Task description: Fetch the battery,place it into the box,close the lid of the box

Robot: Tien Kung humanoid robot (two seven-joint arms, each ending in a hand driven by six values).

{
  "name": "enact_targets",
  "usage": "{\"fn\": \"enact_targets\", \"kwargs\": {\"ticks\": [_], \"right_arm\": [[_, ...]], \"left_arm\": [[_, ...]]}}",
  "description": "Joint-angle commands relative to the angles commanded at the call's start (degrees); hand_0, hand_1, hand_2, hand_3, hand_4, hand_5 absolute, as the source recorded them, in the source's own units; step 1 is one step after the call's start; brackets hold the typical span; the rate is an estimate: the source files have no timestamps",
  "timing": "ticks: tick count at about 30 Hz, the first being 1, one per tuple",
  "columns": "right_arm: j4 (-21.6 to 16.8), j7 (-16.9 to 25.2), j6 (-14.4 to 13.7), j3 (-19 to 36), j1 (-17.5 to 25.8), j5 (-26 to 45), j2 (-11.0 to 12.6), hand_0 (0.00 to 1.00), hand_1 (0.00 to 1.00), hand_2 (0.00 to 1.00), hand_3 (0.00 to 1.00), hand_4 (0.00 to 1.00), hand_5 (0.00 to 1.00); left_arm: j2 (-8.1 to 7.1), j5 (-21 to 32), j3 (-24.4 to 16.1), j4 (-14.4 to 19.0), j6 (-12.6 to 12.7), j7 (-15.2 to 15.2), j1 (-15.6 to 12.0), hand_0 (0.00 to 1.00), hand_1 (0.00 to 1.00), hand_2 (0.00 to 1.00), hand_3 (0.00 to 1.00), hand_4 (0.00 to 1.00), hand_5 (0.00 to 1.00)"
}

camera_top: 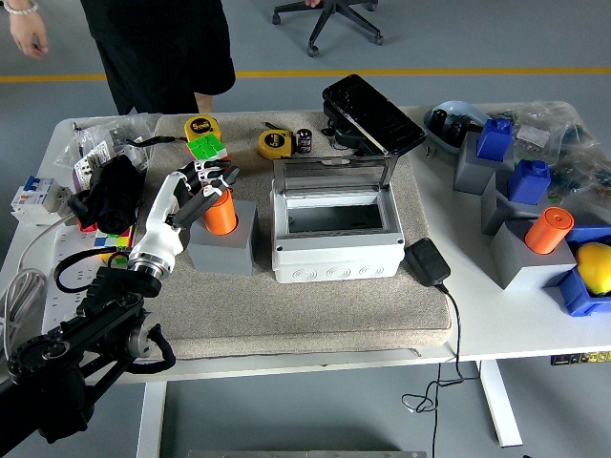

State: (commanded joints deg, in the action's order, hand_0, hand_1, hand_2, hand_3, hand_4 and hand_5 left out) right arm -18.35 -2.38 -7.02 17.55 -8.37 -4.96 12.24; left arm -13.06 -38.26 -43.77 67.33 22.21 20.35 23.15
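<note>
An orange cylindrical battery (221,212) stands upright in a grey block (221,250) on the beige mat, left of centre. My left hand (205,183) hovers at its upper left, fingers spread and curving over the battery's top, holding nothing. To the right of the block sits the grey box (336,253), empty inside, with its clear lid (332,176) raised upright at the back. The right arm does not appear in the picture.
A person in black (162,48) stands at the far left side. A second orange cylinder (548,229) sits in a grey block at right among blue parts. A black adapter (427,261) lies right of the box. Yellow tape measures (275,143) and a black device (372,114) lie behind.
</note>
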Motion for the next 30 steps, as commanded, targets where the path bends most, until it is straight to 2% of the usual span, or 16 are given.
{"fn": "enact_targets", "kwargs": {"ticks": [2,3,8,9,14,15,20,21,26,27,30], "right_arm": [[0.0,0.0,0.0,0.1,0.0,0.0,0.0,0.574,0.642,0.667,0.583,0.945,0.482],[0.0,0.0,0.0,0.1,0.0,0.0,0.0,0.573,0.641,0.666,0.585,0.946,0.481],[0.0,0.1,0.0,0.0,-0.1,0.1,0.0,0.573,0.641,0.666,0.585,0.946,0.481],[0.0,0.1,0.0,0.0,-0.1,0.1,0.0,0.573,0.643,0.667,0.585,0.948,0.480],[0.0,0.0,0.0,-0.1,-0.1,0.2,0.0,0.573,0.643,0.667,0.585,0.948,0.480],[0.0,0.1,0.0,-0.1,-0.1,0.2,0.1,0.573,0.641,0.668,0.586,0.948,0.480],[0.0,0.1,0.0,-0.1,-0.2,0.3,0.1,0.573,0.641,0.668,0.586,0.948,0.480],[0.0,0.1,0.0,-0.1,-0.2,0.3,0.1,0.573,0.642,0.667,0.585,0.950,0.480],[-0.1,0.1,0.0,-0.1,-0.2,0.2,0.1,0.573,0.642,0.667,0.585,0.950,0.480],[-0.1,0.1,0.0,-0.1,-0.2,0.2,0.1,0.573,0.643,0.667,0.585,0.949,0.480],[0.0,0.1,0.0,-0.2,-0.2,0.4,0.1,0.573,0.643,0.667,0.585,0.949,0.480]], "left_arm": [[-0.02,0.8,0.8,-0.3,0.0,0.3,0.4,0.524,0.581,0.547,0.553,0.998,0.443],[-0.03,1.2,1.2,-0.5,0.0,0.5,0.6,0.477,0.527,0.504,0.543,0.998,0.439],[0.14,4.0,3.7,-1.4,-0.1,1.3,1.7,0.477,0.527,0.504,0.543,0.998,0.439],[0.16,4.5,4.2,-1.6,0.0,1.4,2.0,0.430,0.497,0.486,0.527,0.998,0.438],[0.29,6.6,5.5,-2.2,0.0,1.9,3.0,0.430,0.497,0.486,0.527,0.998,0.438],[0.34,6.9,5.7,-2.3,-0.1,2.0,3.2,0.354,0.458,0.442,0.504,0.998,0.437],[0.59,8.4,7.2,-3.0,0.0,2.3,4.1,0.354,0.458,0.442,0.504,0.998,0.437],[0.63,8.6,7.4,-3.1,0.0,2.3,4.2,0.285,0.392,0.396,0.466,0.998,0.435],[0.85,10.6,8.7,-4.0,0.2,2.9,5.0,0.285,0.392,0.396,0.466,0.998,0.435],[0.88,10.8,8.9,-4.1,0.3,3.0,5.1,0.250,0.288,0.296,0.405,0.998,0.428],[1.03,11.5,9.4,-4.5,0.6,3.4,5.5,0.250,0.288,0.296,0.405,0.998,0.428]]}}
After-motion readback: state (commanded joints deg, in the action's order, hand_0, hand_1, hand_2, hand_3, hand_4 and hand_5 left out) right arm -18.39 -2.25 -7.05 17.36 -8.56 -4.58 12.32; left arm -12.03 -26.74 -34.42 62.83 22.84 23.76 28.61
